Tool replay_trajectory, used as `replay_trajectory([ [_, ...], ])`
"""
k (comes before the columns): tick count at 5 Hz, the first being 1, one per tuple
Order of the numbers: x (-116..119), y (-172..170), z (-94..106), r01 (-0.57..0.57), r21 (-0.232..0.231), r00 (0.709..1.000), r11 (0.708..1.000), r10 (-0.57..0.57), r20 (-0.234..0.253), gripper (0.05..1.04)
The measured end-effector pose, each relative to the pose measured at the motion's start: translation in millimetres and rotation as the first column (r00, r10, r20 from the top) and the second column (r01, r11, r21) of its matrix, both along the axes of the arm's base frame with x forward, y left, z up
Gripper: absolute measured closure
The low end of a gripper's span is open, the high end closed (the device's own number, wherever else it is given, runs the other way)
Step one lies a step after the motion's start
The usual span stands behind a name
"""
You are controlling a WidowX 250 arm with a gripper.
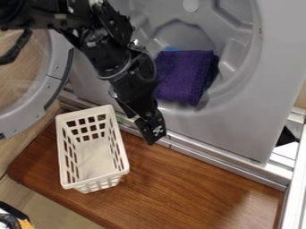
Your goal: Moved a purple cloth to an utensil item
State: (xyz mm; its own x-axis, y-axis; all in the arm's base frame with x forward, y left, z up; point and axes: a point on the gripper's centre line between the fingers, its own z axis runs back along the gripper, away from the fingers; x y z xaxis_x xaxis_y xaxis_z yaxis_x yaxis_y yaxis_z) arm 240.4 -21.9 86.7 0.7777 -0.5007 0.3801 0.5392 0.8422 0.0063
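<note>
My gripper is in front of the washing machine's lower edge, right of the white basket and below the purple cloth in the view. The purple cloth lies folded in the drum opening, apart from the gripper, and the arm passes just along its left side. A white plastic basket with slotted walls stands on the brown wooden board at the left, with nothing seen inside it. No utensil can be made out.
Something blue shows behind the cloth's top. The round machine door hangs open at the left. A metal rail runs between the grey machine front and the wooden board.
</note>
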Motion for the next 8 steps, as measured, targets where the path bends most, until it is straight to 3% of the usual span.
replay_trajectory([
  [1,-2.1,-0.4,-4.4,-0.006,-0.005,1.0,1.0,0.006,-0.018,0.083],
  [2,-6.6,14.4,-19.0,-0.132,-0.035,0.99,0.991,0.13,-0.063,0.083],
  [3,-1.4,23.0,-34.9,-0.179,-0.048,0.981,0.983,0.175,-0.08,0.083],
  [5,56.0,22.6,-36.8,-0.056,-0.084,0.998,0.995,0.059,0.032,0.083],
  [6,77.9,24.7,-29.8,-0.02,-0.072,0.997,0.997,0.026,0.076,0.083],
  [8,107.9,35.5,-33.4,0.02,-0.061,0.994,0.998,-0.014,0.109,0.083],
])
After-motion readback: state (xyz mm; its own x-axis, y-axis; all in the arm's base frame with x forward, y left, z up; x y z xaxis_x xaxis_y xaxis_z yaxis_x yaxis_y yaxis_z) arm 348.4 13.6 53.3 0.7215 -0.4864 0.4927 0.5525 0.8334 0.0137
